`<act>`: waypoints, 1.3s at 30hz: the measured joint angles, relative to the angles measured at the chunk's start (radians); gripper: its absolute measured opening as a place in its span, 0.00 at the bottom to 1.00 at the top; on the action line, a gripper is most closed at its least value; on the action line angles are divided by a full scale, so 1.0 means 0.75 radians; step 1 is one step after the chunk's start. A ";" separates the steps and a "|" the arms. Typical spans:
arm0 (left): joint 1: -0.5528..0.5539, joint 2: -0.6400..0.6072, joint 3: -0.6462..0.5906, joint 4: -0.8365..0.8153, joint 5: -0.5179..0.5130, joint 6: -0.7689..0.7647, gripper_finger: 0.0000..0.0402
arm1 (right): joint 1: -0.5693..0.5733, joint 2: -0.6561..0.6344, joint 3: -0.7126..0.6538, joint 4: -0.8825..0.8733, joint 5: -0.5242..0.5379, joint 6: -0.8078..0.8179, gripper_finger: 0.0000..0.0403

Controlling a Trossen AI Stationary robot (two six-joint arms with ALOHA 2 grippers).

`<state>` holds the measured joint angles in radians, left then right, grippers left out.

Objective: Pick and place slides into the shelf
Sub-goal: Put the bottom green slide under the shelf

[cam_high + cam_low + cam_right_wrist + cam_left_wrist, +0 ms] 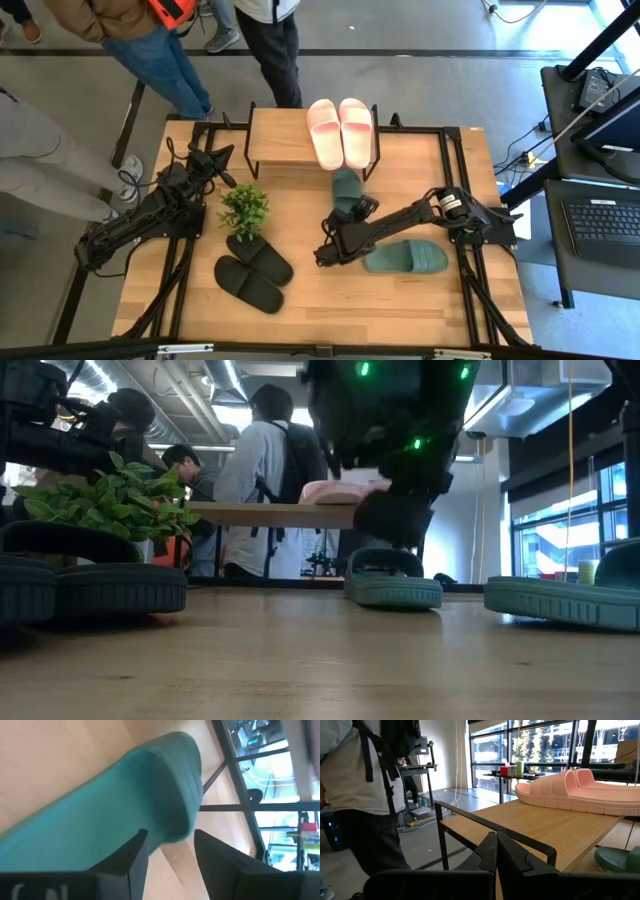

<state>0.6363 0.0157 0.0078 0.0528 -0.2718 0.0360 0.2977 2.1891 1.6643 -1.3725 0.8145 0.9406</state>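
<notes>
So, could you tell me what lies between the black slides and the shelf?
The potted plant, in the high view, between the black slides and the shelf.
</notes>
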 joint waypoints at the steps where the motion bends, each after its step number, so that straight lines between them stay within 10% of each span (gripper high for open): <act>1: 0.000 0.000 0.000 0.000 0.000 0.000 0.00 | 0.013 0.000 0.020 -0.024 0.000 0.001 0.40; 18: 0.000 0.000 0.000 0.000 0.000 0.001 0.00 | 0.215 0.001 0.421 -0.143 -0.378 -0.210 0.40; 39: 0.000 0.000 0.000 0.000 0.000 0.003 0.00 | 0.157 0.001 0.233 0.085 -0.488 -0.676 0.40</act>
<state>0.6361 0.0157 0.0078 0.0528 -0.2718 0.0380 0.4151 2.1895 1.8390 -1.3088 0.4485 0.4334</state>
